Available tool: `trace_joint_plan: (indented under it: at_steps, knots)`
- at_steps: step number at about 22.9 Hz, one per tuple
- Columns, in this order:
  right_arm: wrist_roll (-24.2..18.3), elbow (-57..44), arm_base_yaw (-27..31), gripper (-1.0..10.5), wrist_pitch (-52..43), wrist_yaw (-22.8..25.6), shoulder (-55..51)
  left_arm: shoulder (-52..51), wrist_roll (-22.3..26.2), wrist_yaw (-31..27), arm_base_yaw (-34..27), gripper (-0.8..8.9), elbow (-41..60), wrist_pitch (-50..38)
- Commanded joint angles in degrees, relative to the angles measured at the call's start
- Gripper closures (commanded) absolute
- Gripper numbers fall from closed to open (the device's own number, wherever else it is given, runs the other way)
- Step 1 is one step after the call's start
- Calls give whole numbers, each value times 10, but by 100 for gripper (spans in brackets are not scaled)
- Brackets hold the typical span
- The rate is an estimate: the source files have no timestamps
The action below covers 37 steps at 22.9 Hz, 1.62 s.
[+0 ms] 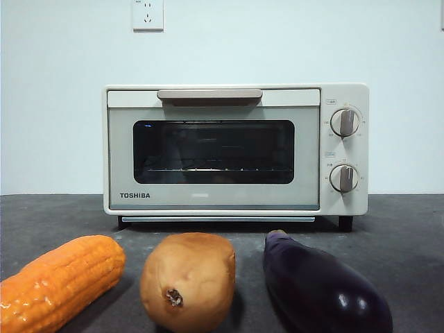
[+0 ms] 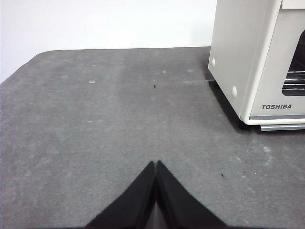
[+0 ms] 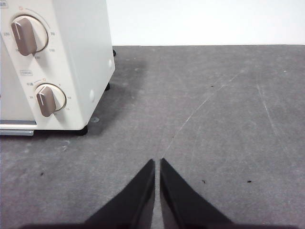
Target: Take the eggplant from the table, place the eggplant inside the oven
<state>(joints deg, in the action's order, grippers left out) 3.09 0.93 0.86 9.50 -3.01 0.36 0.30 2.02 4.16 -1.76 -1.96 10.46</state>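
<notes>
Front view puts the eggplant (image 1: 322, 288) on the counter (image 1: 402, 229) near its front edge, toward the right side, with the potato (image 1: 189, 281) just beside it and the corn cob (image 1: 59, 283) further along toward the left; none of the three is touched by me. Nothing of the job is done yet, as I judge it: the eggplant is not picked up, and the oven (image 1: 236, 149) at the back of the counter has its glass door (image 1: 214, 152) shut under the beige handle (image 1: 209, 94). Through the dark glass I make out only the wire rack (image 1: 215, 168), and nothing seems to lie on it. My left pincer (image 2: 156, 164) hangs over bare counter off the oven's left flank, jaws clenched together, grasping nothing. My right pincer (image 3: 157, 162) hangs over bare counter off the oven's right flank, near the two knobs (image 3: 43, 98), jaws all but closed with a thin slit between them, also grasping nothing. Still ahead, I reckon: open the door, take up the eggplant, set it on the rack
</notes>
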Motion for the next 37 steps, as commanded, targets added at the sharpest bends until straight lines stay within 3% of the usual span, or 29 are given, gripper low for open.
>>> trace_joint_plan:
  at_steps: [1, 4, 10, 14, 25, 32, 37]
  knots:
    - [6, -3, 0, 941, -5, 0, -2, -1, 3, -2, -2, 810, 9, 2]
    - [11, -3, 0, 941, -12, 0, -2, -1, -10, -1, -2, 810, 9, 2]
    - [21, -3, 0, 941, -65, -2, -2, -1, -198, -1, -2, 810, 8, 2]
    - [76, 4, 0, 941, -70, -4, -2, -1, -299, -1, -2, 810, 8, 2]
    - [192, 41, 0, 942, -23, -18, -1, 7, -319, 55, -2, 810, -34, 34]
    - [193, 157, 0, 942, 72, -21, 31, 70, -315, 82, -2, 809, -118, 67]
    - [170, 250, 0, 942, 104, -22, 85, 145, -294, 111, -2, 809, -192, 68]
